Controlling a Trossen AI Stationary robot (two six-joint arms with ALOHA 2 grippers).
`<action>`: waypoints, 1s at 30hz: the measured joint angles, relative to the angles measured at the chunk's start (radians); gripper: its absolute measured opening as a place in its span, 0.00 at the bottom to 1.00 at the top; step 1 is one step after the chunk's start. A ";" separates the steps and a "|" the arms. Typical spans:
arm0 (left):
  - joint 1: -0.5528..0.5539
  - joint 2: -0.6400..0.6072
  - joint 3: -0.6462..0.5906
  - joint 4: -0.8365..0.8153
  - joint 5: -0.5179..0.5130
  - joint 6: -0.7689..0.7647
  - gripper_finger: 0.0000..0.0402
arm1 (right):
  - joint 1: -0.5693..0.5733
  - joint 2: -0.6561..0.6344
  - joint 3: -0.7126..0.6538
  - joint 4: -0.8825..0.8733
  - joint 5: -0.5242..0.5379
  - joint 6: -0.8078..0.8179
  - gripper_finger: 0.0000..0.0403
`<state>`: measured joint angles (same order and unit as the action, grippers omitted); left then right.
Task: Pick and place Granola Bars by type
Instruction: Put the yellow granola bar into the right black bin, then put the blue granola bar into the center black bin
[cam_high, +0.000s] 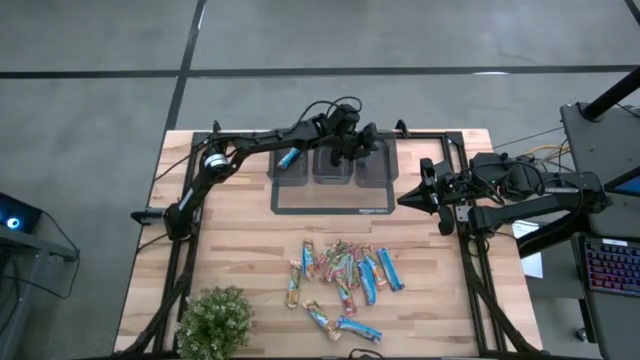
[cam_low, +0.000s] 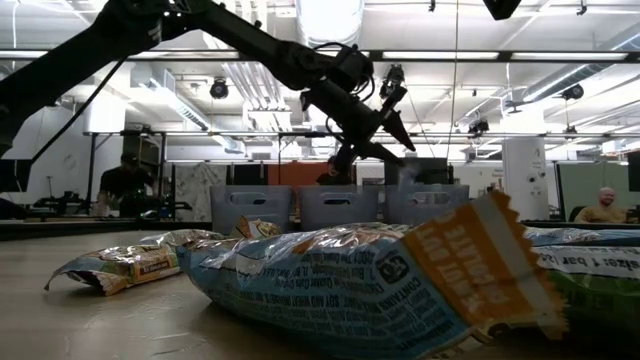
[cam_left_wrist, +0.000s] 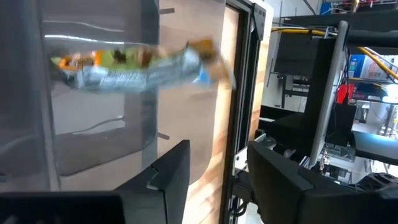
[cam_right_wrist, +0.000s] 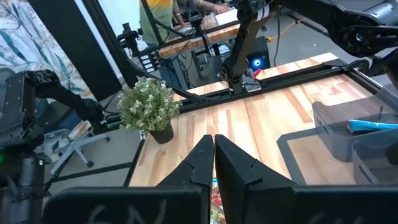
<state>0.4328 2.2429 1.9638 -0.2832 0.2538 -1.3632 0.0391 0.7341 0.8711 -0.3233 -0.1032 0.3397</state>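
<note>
A shiny blue-wrapped granola bar (cam_low: 380, 290) fills the low view; only my left wrist view shows a multicoloured bar (cam_left_wrist: 137, 65) beyond my parted, empty left fingers (cam_left_wrist: 168, 180). My right fingers (cam_right_wrist: 214, 158) are pressed together.

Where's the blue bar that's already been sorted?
In the high view, the blue bar lies in the leftmost bin of the three on the tray, just left of the left gripper.

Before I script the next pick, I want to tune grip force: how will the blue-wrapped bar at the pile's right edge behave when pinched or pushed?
The blue-wrapped bar is slim with a glossy wrapper, so it probably slides rather than rolls on the wooden table. It looks light, likely easy to lift. The crimped wrapper ends seen up close look floppy, so a pinch at mid-body seems safer.
</note>
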 joint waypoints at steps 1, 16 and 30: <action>0.000 0.000 -0.003 -0.001 0.002 -0.001 0.35 | 0.000 0.000 0.000 0.000 0.000 0.000 0.02; -0.005 0.000 -0.009 -0.001 0.050 0.054 0.35 | 0.000 0.000 0.000 0.000 0.000 -0.003 0.02; -0.005 0.000 -0.009 -0.001 0.052 0.081 0.17 | 0.000 0.000 0.000 0.000 0.000 0.000 0.02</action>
<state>0.4274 2.2429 1.9553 -0.2844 0.3058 -1.2822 0.0390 0.7341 0.8711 -0.3237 -0.1036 0.3401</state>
